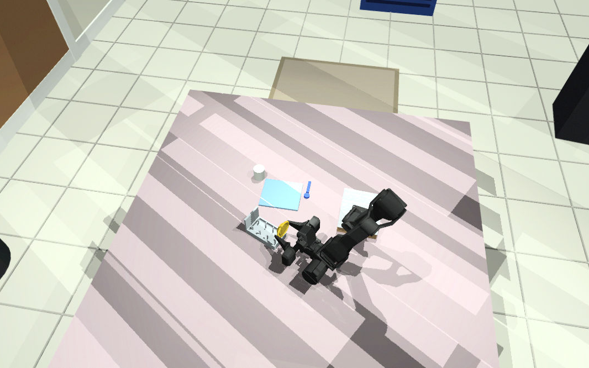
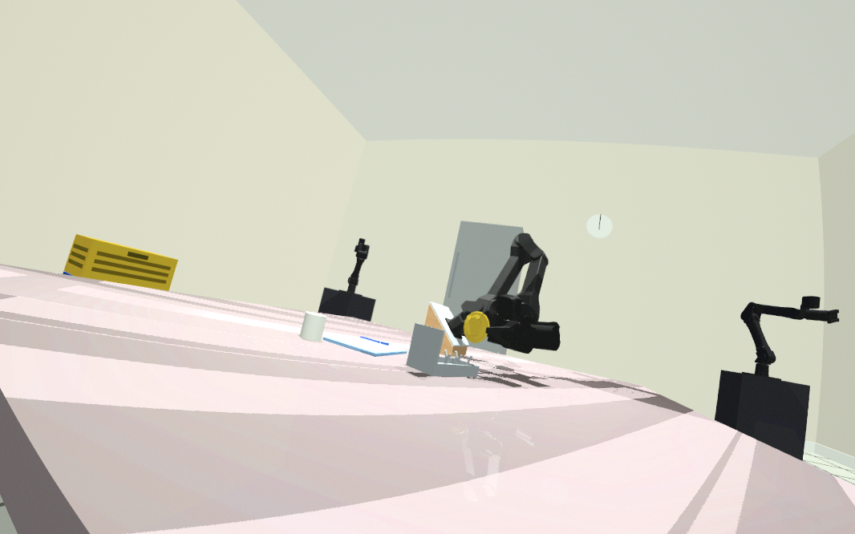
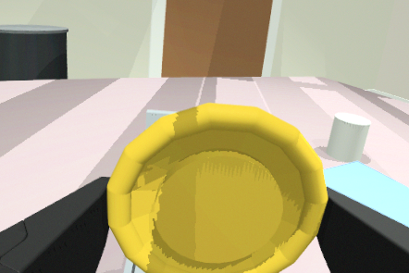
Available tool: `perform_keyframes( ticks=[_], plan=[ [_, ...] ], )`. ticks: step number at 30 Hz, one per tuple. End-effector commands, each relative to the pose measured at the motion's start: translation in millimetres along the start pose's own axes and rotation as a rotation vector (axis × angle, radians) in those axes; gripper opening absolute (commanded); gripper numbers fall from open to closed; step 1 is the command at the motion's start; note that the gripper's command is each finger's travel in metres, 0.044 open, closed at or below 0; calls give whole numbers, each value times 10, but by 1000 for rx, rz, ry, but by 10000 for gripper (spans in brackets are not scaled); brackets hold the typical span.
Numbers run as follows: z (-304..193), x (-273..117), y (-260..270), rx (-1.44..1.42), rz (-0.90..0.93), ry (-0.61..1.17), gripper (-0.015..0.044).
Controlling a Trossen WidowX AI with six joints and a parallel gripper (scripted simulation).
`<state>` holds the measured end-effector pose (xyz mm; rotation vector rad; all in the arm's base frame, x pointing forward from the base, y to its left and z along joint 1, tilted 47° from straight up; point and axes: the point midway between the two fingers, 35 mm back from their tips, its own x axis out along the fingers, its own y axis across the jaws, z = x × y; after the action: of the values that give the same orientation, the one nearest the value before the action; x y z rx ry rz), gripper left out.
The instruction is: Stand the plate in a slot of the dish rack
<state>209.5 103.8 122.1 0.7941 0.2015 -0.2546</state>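
My gripper (image 1: 283, 229) (image 2: 476, 327) (image 3: 216, 194) is shut on the yellow plate (image 1: 283, 227) (image 2: 476, 325) (image 3: 217, 211), with a finger on each side of its rim. The plate is held close to upright, its face toward the wrist camera. The pale grey dish rack (image 1: 251, 219) (image 2: 424, 348) (image 3: 156, 114) stands on the table with its tall end wall at the far left and short pegs on its base. In the exterior view the plate hangs above the peg end of the rack, with a gap under it. In the wrist view the plate hides most of the rack.
A light blue board (image 1: 280, 195) (image 2: 370, 347) (image 3: 370, 185) lies beside the rack. A white cylinder (image 1: 258, 173) (image 2: 312, 326) (image 3: 348, 138) stands past it, and a blue spoon-like thing (image 1: 308, 188) lies on its other side. A slanted white panel (image 1: 350, 197) with a wooden edge stands near the arm.
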Motion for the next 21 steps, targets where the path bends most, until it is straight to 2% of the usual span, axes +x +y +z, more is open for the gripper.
perform_keyframes(
  ticks=[1, 21],
  plan=[
    [19, -11, 0, 17, 8, -11, 0],
    [-221, 140, 17, 16, 7, -7, 0]
  ],
)
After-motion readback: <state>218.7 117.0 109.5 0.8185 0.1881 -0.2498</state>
